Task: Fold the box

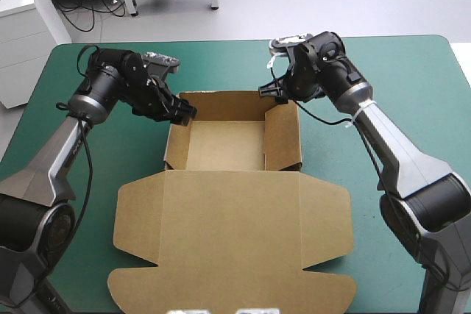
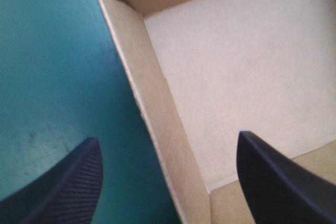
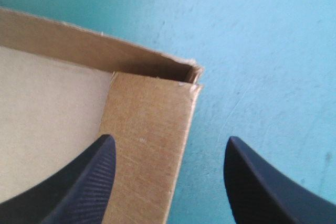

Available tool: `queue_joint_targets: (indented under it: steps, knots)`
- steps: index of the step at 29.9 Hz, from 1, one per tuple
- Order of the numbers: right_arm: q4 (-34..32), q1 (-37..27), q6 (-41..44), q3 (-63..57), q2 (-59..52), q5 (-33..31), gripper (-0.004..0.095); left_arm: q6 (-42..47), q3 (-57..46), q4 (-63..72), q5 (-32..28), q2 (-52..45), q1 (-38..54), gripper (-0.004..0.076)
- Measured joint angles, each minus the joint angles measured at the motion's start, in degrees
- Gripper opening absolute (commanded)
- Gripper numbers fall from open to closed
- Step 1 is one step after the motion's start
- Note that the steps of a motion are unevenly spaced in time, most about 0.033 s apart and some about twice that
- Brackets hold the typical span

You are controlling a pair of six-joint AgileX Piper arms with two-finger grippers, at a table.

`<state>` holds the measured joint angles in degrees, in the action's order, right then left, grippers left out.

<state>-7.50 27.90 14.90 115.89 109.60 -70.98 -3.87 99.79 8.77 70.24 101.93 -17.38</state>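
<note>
Sitting mid-table: the box is an open tray with its raised walls toward the tabletop's far edge. Its lid lies flat toward the near edge, on the teal-green cover.
Writing on the board: we find only plain brown on every face that shows, inside and out.
Left gripper: it hangs at the tray's far left corner. In its wrist view the left gripper has its black fingers spread wide astride the left wall, one over the cover and one over the tray floor, gripping nothing.
Right gripper: it hangs at the tray's far right corner. In its wrist view the right gripper has its fingers parted, one above the right wall and the other above bare cover, with nothing held.
Right wall: its broad face is turned up toward the wrist camera, and it meets the far wall at a slightly ragged corner.
Hard to make out: from above, both grippers' fingers merge into the dark wrists. We cannot tell whether any finger touches the board.
Hidden: the far wall's outer face, and the strip of tray beneath the left gripper.
Cut off: the left wrist view takes in two corners of the box, the right one a single corner, and the lid falls outside both.
</note>
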Motion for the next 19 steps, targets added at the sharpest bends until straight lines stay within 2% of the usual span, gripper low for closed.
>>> queue_joint_targets:
  steps: [4, 9, 19]
  knots:
    - [-1.7, -0.1, 0.0, 2.2, -4.4, -0.3, 0.0566, -0.1, 7.6, -2.5, 0.6, -1.0, 0.1, 0.0337]
    - [-1.6, -1.2, 0.5, 2.6, -8.9, -0.5, 0.0566, -0.9, 11.3, -5.8, 1.3, -6.5, 0.1, -0.0004]
    - [6.7, -4.5, 0.9, -2.4, -8.4, -0.5, 0.0566, -2.3, 7.6, -13.3, 1.4, -23.7, 0.1, -0.0010]
